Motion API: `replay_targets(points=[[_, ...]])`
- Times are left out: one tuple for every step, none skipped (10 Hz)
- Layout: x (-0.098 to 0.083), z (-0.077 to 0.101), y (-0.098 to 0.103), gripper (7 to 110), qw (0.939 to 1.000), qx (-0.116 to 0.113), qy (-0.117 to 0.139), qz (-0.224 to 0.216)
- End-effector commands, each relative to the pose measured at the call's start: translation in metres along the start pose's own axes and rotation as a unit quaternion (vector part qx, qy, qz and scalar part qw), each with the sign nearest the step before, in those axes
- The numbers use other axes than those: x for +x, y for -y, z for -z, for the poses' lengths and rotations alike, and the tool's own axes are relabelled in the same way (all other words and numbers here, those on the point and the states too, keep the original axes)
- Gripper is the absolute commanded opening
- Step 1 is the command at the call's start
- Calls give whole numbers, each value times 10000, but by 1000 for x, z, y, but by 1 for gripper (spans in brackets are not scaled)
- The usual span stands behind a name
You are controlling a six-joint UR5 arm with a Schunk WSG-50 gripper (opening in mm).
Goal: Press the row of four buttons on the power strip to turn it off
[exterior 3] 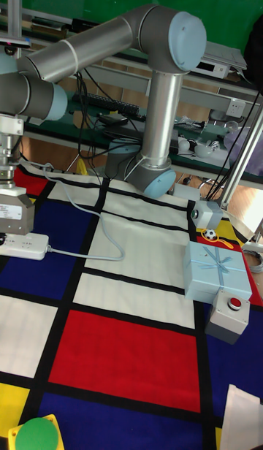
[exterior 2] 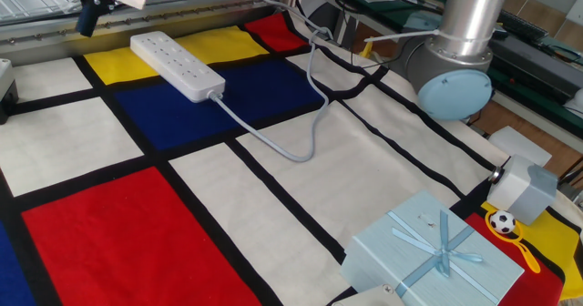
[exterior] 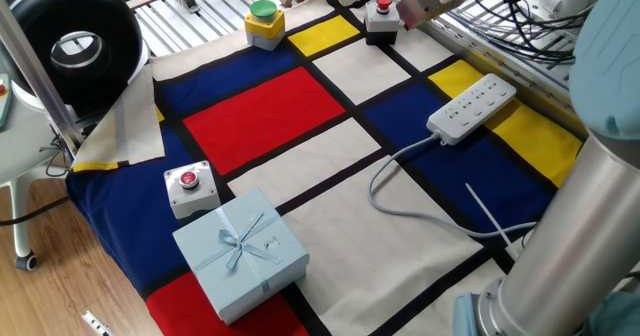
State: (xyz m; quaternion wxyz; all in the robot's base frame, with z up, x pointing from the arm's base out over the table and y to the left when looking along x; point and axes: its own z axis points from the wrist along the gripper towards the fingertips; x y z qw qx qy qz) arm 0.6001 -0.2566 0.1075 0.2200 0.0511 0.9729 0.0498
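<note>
The white power strip (exterior: 473, 106) lies on the blue and yellow patches at the right of the cloth, its pale grey cable (exterior: 420, 201) curling toward the front. The four buttons (exterior: 483, 98) show only as tiny marks along its top face. In the other fixed view the power strip (exterior 2: 178, 66) lies bare with nothing touching it. My gripper (exterior: 407, 12) is blurred and hangs above the cloth, away from the strip and close to the red button box. The other fixed view shows the gripper (exterior 2: 87, 22) left of the strip's far end. Its finger gap is not readable.
A red button on a black box (exterior: 381, 18) stands just left of the gripper. A green button on a yellow box (exterior: 263, 23), a red button on a grey box (exterior: 189, 188) and a light blue gift box (exterior: 240, 251) stand further left. Metal rails (exterior: 520, 56) run behind the strip.
</note>
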Motion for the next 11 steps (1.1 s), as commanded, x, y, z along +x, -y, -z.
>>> replay_targets(points=[[24, 1, 3, 7, 9968, 61, -511, -613], [37, 3, -2, 7, 9949, -16, -763, -666], [39, 5, -5, 7, 9940, -77, -826, -716], [37, 8, -3, 7, 9939, -76, -834, -716], [37, 8, -3, 7, 9939, -98, -837, -709], [36, 7, -4, 7, 9939, -121, -840, -702], [36, 6, -4, 7, 9940, -129, -841, -689], [36, 5, -4, 7, 9941, -131, -841, -666], [35, 4, -4, 7, 9942, -132, -841, -651], [35, 4, -4, 7, 9943, -141, -842, -639], [35, 4, -4, 7, 9943, -140, -849, -631]])
